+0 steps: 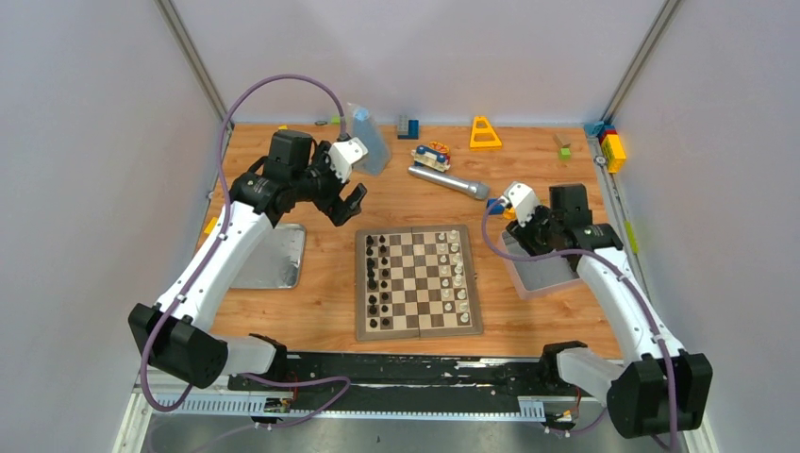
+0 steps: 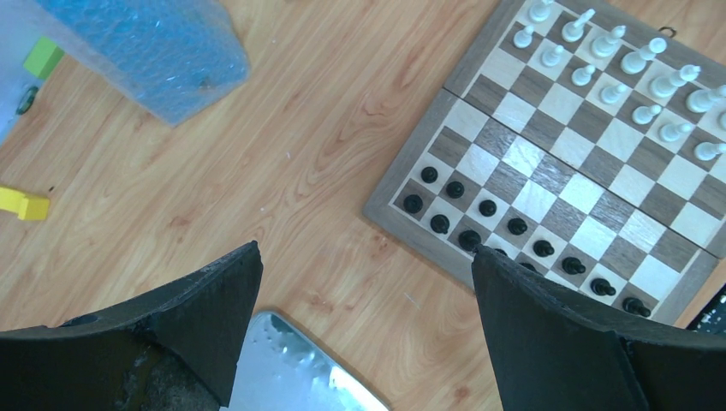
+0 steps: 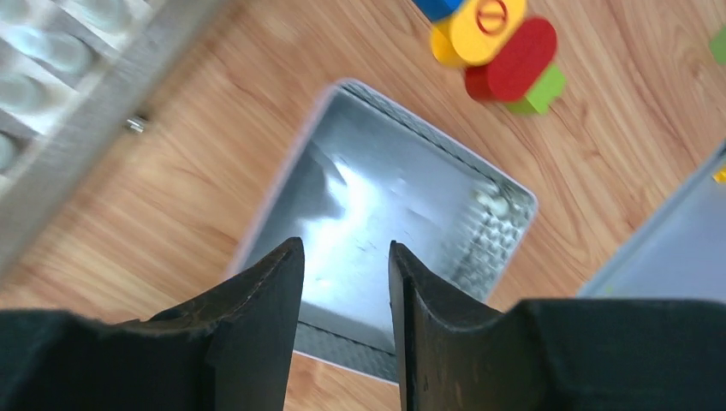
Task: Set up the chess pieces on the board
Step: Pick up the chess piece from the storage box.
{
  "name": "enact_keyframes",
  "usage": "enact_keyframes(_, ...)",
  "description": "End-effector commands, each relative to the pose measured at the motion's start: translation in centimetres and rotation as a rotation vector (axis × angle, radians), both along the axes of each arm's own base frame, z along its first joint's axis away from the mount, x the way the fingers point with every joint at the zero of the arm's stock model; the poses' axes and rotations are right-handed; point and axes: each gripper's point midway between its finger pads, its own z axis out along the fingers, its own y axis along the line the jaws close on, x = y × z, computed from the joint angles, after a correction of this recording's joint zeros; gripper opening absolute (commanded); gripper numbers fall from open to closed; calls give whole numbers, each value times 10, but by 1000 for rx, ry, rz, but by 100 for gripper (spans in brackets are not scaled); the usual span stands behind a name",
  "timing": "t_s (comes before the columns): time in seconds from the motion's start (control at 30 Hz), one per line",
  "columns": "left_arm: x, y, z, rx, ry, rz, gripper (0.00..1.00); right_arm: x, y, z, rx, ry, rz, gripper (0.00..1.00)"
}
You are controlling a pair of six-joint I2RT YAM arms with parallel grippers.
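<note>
The board lies in the middle of the table. White chess pieces stand in two columns along its right side and black pieces in two columns along its left side. In the left wrist view the board is at the upper right with white pieces at the top. My left gripper hovers beyond the board's far left corner, wide open and empty. My right gripper is over a metal tin, its fingers a little apart with nothing between them.
A flat metal lid lies left of the board. A bubble-wrap pouch, a silver cylinder, a yellow triangle and toy bricks sit along the back. Coloured toy blocks lie just past the tin.
</note>
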Motion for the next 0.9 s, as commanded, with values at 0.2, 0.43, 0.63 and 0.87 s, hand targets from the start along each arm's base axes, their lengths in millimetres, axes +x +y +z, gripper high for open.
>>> enact_keyframes(0.2, -10, -14, 11, -45, -16, -122, 100, 45, -74, -18, -362, 15, 144, 38)
enact_keyframes(0.43, -5, -15, 4, -35, 0, -122, 100, 75, -93, -48, -518, 59, 225, 38)
enact_keyframes(0.63, -1, -16, -3, -28, 14, -118, 100, 91, -104, -66, -612, 69, 262, 39)
enact_keyframes(0.87, 3, -17, -14, -16, 43, -121, 100, 105, -113, -84, -698, 74, 305, 40)
